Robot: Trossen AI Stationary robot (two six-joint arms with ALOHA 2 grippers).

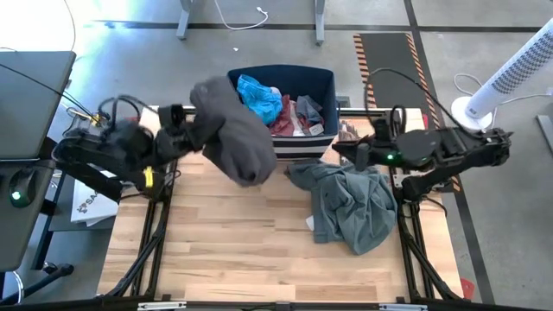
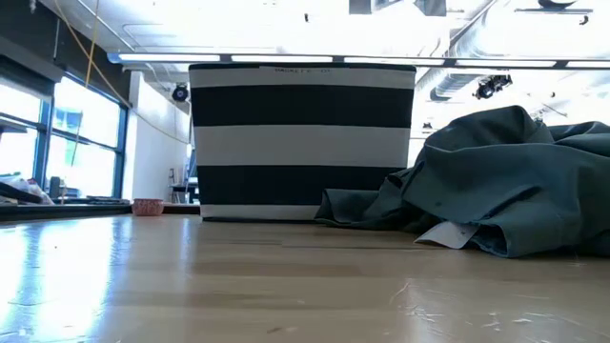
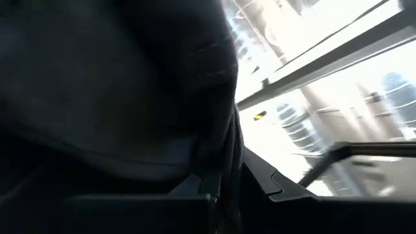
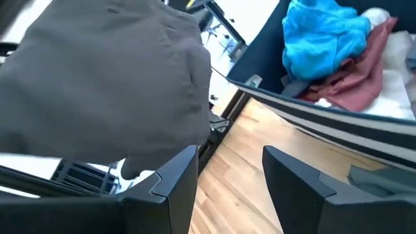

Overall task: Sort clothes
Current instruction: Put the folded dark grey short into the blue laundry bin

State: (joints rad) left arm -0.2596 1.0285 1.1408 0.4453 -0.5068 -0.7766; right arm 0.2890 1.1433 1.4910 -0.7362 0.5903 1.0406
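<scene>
the left tool (image 1: 180,130), clamped on the dark grey-brown fabric trousers (image 1: 232,130), holds them beside the navy striped bin (image 1: 302,145), so carrying is in hand and next comes release over the bin, while the right tool (image 1: 350,155) hovers open-fingered over the grey-green shirt (image 1: 354,207) on the wooden bench (image 1: 233,250).
</scene>
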